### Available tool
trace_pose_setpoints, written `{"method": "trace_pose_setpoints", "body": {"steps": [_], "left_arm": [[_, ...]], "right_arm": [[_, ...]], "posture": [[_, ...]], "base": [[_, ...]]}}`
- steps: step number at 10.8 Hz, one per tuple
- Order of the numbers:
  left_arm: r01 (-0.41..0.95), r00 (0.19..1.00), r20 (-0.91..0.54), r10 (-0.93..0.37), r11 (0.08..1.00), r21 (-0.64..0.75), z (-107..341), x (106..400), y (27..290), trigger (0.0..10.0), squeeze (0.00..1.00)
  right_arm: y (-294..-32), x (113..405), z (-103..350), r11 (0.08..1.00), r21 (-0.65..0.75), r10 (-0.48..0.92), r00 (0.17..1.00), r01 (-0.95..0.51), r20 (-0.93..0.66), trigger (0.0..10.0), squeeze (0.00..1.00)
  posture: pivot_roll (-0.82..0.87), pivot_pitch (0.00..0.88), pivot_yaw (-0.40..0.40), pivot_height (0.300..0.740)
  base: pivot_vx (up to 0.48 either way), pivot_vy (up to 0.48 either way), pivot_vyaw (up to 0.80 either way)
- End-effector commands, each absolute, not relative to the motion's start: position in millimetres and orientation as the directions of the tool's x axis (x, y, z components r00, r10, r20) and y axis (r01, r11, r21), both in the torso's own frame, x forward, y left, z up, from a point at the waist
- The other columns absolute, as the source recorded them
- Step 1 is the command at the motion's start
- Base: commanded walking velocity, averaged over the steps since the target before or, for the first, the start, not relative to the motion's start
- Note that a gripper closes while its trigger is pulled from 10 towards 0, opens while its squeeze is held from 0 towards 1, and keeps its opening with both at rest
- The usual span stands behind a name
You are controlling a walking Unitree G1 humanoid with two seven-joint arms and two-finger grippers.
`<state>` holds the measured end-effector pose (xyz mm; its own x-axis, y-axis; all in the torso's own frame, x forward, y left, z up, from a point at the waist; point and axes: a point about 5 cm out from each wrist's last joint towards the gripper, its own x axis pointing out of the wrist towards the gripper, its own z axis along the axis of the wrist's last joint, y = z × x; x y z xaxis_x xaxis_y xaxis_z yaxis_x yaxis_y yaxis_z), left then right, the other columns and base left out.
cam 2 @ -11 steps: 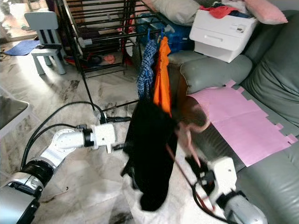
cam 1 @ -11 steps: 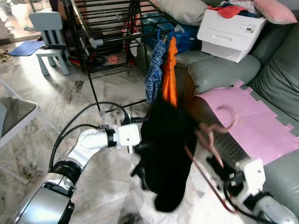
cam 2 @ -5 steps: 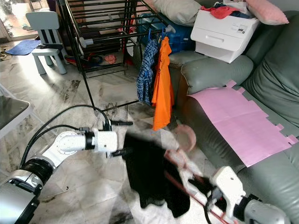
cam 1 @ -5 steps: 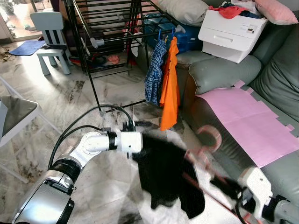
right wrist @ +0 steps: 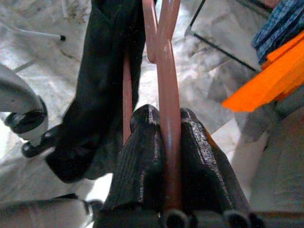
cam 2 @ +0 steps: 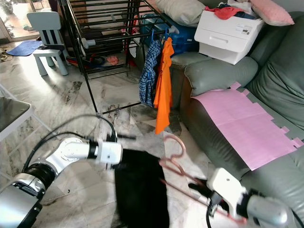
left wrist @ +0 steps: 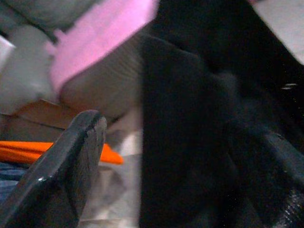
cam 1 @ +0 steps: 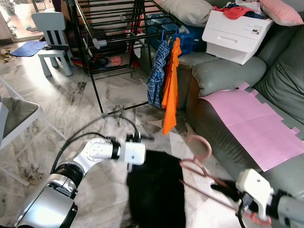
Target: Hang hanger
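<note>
The hanger (cam 1: 199, 164) is a pink one, and we have it low down at about 5 o'clock in the head view, its hook pointing up and to 12. Our right tool (right wrist: 167, 156) is clamped tight on one of its thin bars, the two black fingers (right wrist: 142, 156) pressed against the plastic from both sides with no gap to spare. Our left tool (cam 1: 142, 156) sits at about 7 o'clock, against the top edge of a black garment (cam 1: 156, 194) that droops toward the marble floor (cam 1: 71, 99); the wrist view shows one finger (left wrist: 71, 161) beside the dark cloth, blurred, and we cannot tell whether it is actually pinching it.

As we judge it, the garment seems to be only partly on the hanger: the far end of the pink bars runs into the cloth. Out toward 12 o'clock stands the black drying rack (cam 1: 109, 28), with an orange shirt (cam 1: 171, 90) and a blue checked one (cam 1: 156, 76) hanging from it, well apart from us. So threading the rest of the garment, lifting and hooking onto the rack all seem left to do.
</note>
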<state>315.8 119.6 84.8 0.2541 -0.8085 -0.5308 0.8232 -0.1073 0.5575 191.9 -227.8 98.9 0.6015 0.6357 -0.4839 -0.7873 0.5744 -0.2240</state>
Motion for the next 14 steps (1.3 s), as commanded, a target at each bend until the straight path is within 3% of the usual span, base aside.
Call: {"method": "trace_pose_setpoints", "body": {"steps": [1,2,6,9,14], "left_arm": [[0.819,0.245,-0.557,-0.793,-0.138,0.557,89.5,320.1,118.8,2.8,0.0],[0.819,0.251,-0.567,-0.784,-0.14,0.556,89.4,321.7,118.2,0.0,0.0],[0.792,0.351,-0.57,-0.743,-0.089,0.604,99.5,338.1,110.9,0.0,0.0],[0.802,0.336,-0.616,-0.712,-0.127,0.584,95.2,337.8,110.7,0.0,0.0],[0.801,0.35,-0.616,-0.705,-0.116,0.587,96.0,339.8,110.4,0.0,0.0]], "right_arm": [[-221.0,196.2,112.0,0.535,-0.279,0.665,0.601,-0.798,-0.443,10.0,0.0],[-219.1,197.4,112.9,0.518,-0.301,0.666,0.598,-0.801,-0.447,10.0,0.0],[-215.6,195.9,110.1,0.445,-0.345,0.671,0.563,-0.827,-0.482,10.0,0.0],[-220.2,209.6,119.8,0.379,-0.551,0.634,0.643,-0.743,-0.431,10.0,0.0],[-219.6,215.2,114.7,0.386,-0.608,0.626,0.681,-0.694,-0.38,10.0,0.0]], "posture": [[0.01,0.0,-0.02,0.74],[0.0,0.0,-0.02,0.74],[0.0,0.0,-0.016,0.74],[-0.01,0.0,-0.006,0.74],[0.0,0.0,-0.004,0.74]], "base": [[0.0,0.0,0.0],[0.0,0.0,0.0],[0.0,0.0,0.0],[0.0,0.0,0.0],[0.0,0.0,0.0]]}}
